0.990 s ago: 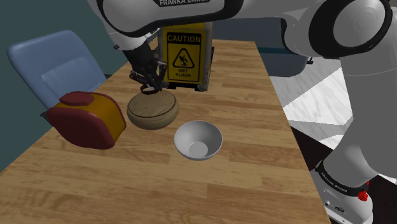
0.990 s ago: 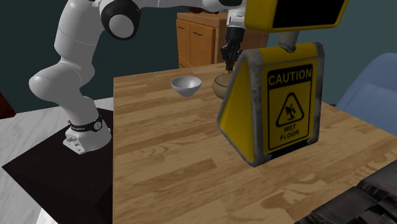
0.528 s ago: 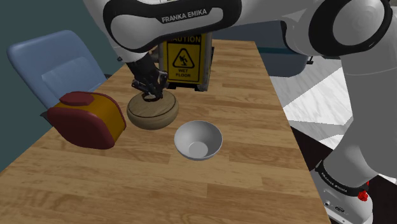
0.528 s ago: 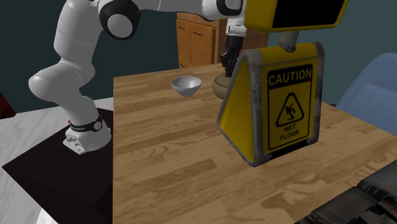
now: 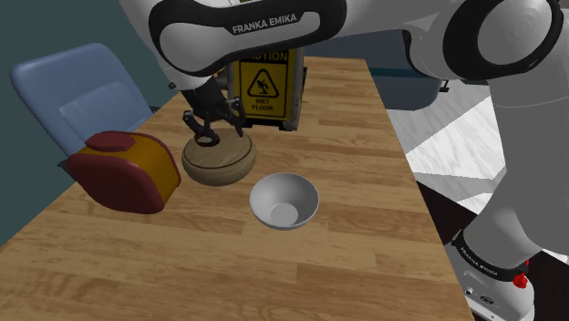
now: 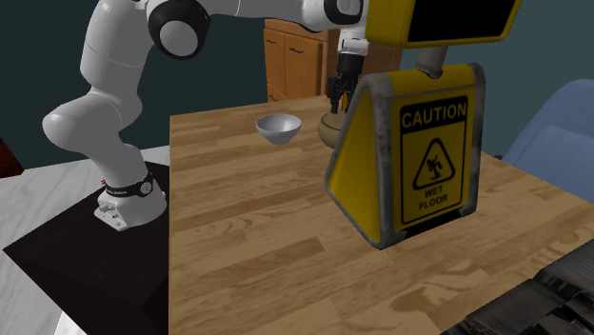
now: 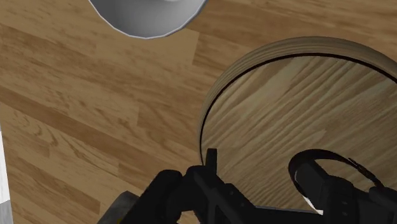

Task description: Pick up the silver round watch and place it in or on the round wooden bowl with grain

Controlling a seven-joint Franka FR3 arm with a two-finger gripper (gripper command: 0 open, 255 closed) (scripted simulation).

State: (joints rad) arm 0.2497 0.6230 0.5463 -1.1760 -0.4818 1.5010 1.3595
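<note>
- Your gripper hangs just above the round wooden bowl, with its black fingers spread apart and clasping nothing.
- The watch, drawn dark with a looped strap, lies inside that bowl near the rim. It is just beside one finger, and you can't tell whether they touch.
- A white bowl sits near the wooden one on the wooden table, and a yellow wet-floor sign stands just behind.

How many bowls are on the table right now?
2. The wooden bowl lies under the hand; the white bowl stands beside it, toward the shoulder view's lower right. The caution sign could hide another.
</note>
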